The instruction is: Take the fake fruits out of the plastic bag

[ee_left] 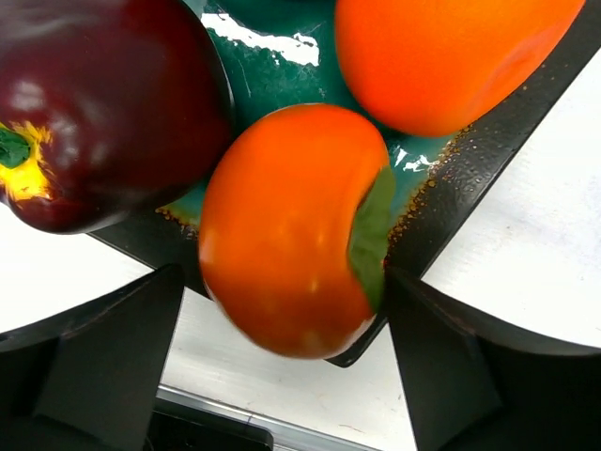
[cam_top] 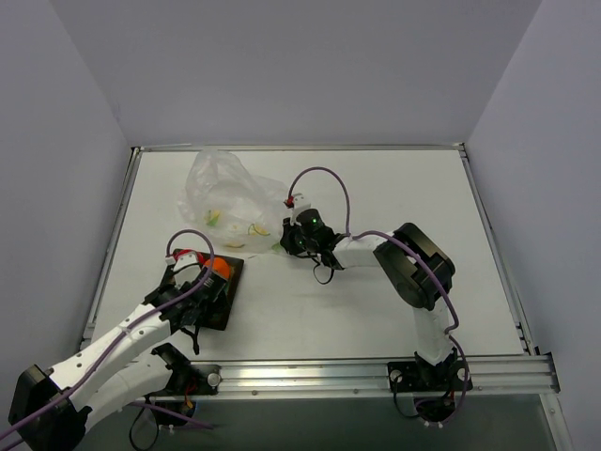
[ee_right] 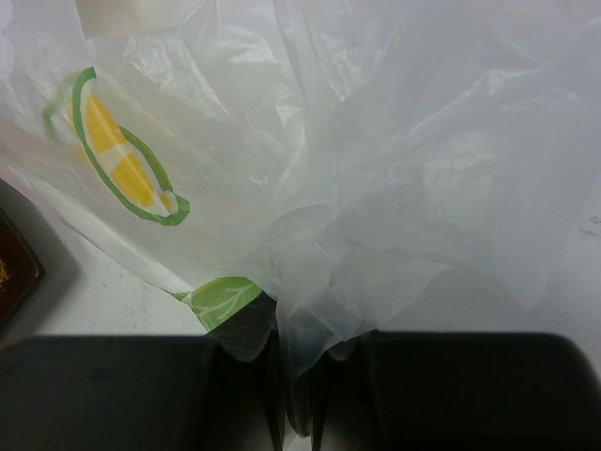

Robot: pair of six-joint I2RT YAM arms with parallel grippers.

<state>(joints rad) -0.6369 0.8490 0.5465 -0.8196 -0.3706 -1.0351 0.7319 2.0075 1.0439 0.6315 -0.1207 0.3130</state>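
The plastic bag (cam_top: 225,193) lay crumpled on the table (cam_top: 394,188), toward its far left corner. The right gripper (ee_right: 296,395) was at the bag's near right side, and its fingers were pressed together with a bunch of the clear film pinched between them. A printed yellow-green slice (ee_right: 117,150) showed on the film just beside that grip.

Closer to the table's near edge, on the left, sat a square teal dish (ee_left: 488,160) with a dark rim. Three fake fruits lay in it: a maroon fruit (ee_left: 103,103), an orange fruit (ee_left: 451,56) and an orange fruit with a green calyx (ee_left: 282,225) at the dish's corner, partly over the rim. The left gripper (ee_left: 282,277) hung over that last one, its fingers (ee_left: 103,366) spread apart on either side of it and not clamped on it.
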